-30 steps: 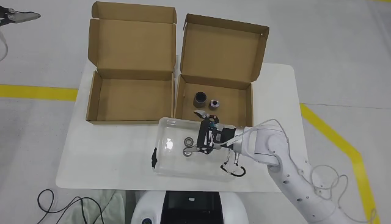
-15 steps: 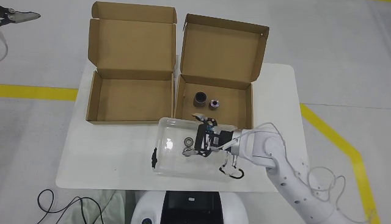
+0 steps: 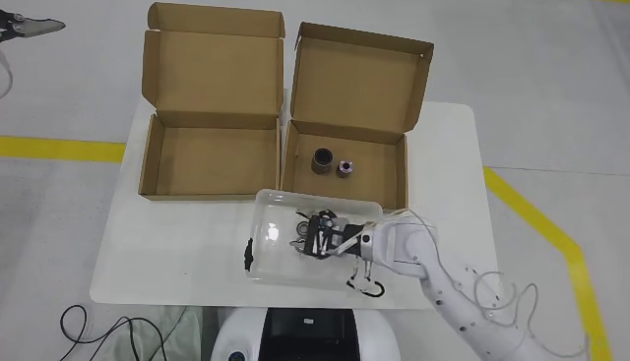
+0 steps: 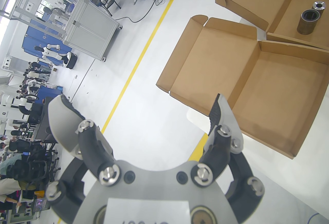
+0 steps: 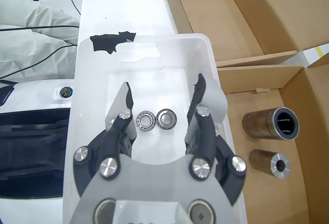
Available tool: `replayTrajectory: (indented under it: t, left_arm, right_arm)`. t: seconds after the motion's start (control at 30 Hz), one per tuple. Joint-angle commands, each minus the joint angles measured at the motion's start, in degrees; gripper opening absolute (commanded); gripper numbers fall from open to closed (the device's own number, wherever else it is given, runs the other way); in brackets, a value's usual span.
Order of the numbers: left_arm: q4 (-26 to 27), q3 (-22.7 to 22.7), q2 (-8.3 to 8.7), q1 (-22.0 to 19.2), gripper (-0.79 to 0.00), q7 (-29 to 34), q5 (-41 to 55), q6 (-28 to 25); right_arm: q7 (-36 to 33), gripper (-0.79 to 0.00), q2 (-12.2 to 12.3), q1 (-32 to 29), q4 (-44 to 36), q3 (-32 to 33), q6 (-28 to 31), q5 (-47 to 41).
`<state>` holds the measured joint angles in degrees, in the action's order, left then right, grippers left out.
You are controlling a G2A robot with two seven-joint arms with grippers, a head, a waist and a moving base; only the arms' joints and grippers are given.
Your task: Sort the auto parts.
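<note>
Right tool (image 5: pixel 163 83), jaws apart, above taped clear bin (image 5: pixel 144 38). Bin holds two bearings (image 5: pixel 145 121); adjacent box (image 5: pixel 241 104), two cylinders (image 5: pixel 270 123).

The desk (image 3: pixel 167 253) is showing plain white. The left cardboard box (image 3: pixel 209 159) and right cardboard box (image 3: pixel 379 169) are showing unprinted brown. The clear bin (image 5: pixel 144 38) is wearing a ragged black tape patch (image 5: pixel 113 41), and its two roller bearings (image 5: pixel 145 121) (image 5: pixel 167 118) are gleaming silver. The larger cylinder (image 5: pixel 259 123) is showing dark bronze-brown, and the smaller cylinder (image 5: pixel 262 160) a bright steel face. A yellow stripe (image 3: pixel 59 149) is crossing the pale grey floor (image 3: pixel 551 66).
</note>
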<state>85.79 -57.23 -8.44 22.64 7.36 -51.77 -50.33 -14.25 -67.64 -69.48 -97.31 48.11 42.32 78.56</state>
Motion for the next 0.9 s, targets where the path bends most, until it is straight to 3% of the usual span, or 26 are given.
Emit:
replayTrajectory:
  t: [0.0, 0.87]
  left_arm:
    - [0.0, 0.0, 0.0, 0.0, 0.0, 0.0, 0.0, 0.0]
    - [0.0, 0.0, 0.0, 0.0, 0.0, 0.0, 0.0, 0.0]
  right_arm:
    - [-0.41, -0.437, -0.12, 0.03, 0.48, -0.75, -0.33, 0.57]
    - [-7.79, -0.413, -3.12, 3.12, 8.0, -7.08, -12.9, 2.87]
